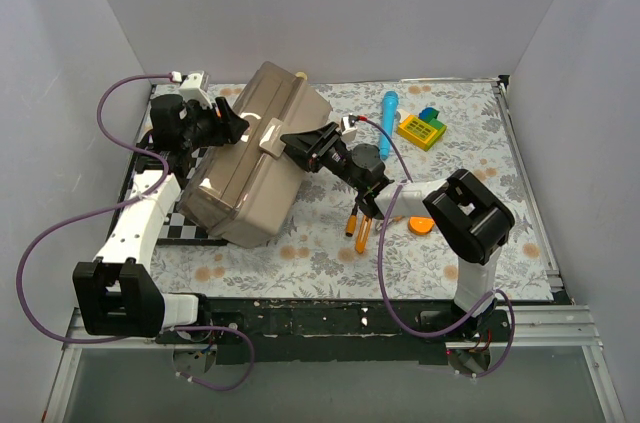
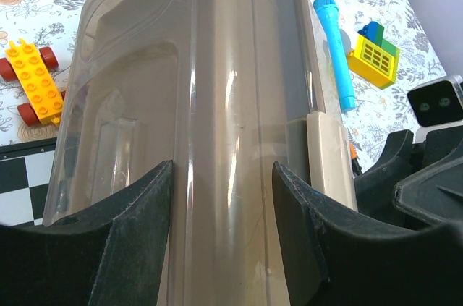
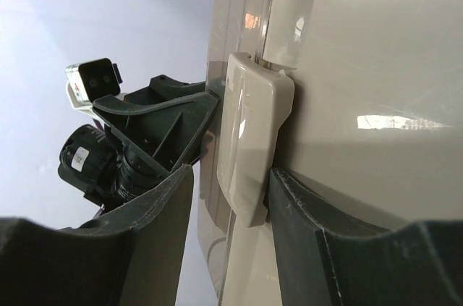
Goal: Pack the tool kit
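The grey-brown toolbox [image 1: 255,158] of the tool kit stands tilted on the left half of the mat, its lid closed. My left gripper [image 1: 232,126] is at its far left side. In the left wrist view both fingers of the left gripper [image 2: 223,176] press on a ridge of the toolbox [image 2: 231,103]. My right gripper [image 1: 295,143] is at the tan latch [image 1: 270,138]. In the right wrist view the right gripper [image 3: 231,190] straddles the latch [image 3: 249,139]: one finger touches it, the other stands off. Orange-handled screwdrivers [image 1: 360,226] lie under the right arm.
A blue cylindrical tool [image 1: 388,111] and a yellow toy block [image 1: 421,128] lie at the back right. An orange piece [image 1: 421,226] lies by the right arm. A yellow toy car [image 2: 32,78] sits to the left of the box. A checkered board [image 1: 190,228] is under its near left.
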Controlling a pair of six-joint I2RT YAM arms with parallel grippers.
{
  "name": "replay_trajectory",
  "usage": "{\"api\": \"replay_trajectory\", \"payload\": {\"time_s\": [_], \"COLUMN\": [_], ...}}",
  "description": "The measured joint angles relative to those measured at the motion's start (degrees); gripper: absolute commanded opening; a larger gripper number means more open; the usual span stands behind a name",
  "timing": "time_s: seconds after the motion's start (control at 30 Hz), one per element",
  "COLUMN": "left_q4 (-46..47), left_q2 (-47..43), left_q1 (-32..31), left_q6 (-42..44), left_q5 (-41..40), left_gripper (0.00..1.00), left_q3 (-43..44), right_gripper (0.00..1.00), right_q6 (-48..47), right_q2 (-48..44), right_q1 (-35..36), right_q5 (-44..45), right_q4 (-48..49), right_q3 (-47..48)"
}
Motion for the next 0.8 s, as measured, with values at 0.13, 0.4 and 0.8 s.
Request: {"api": "replay_trajectory", "payload": {"time_s": [0.13,0.4,0.8], "left_q4": [0.0,0.0,0.0], "left_q2": [0.3,0.5,0.7], "left_q1": [-0.1,-0.1,-0.3], "left_q6": [0.0,0.0,0.0], "left_q5": [0.1,0.2,0.2], "left_gripper": [0.23,0.23,0.23], "left_q3": [0.1,0.3,0.4], "right_gripper": [0.53,0.52,0.52], "right_q6": [-0.2,-0.4,-0.9], "right_q2": [-0.4,-0.7,-1.6], "right_q1": [0.0,0.0,0.0], "right_q5": [0.3,0.7,1.4], "right_q4": [-0.6,-0.8,-2.4], "right_q3": [0.0,-0.2,-0.3]}}
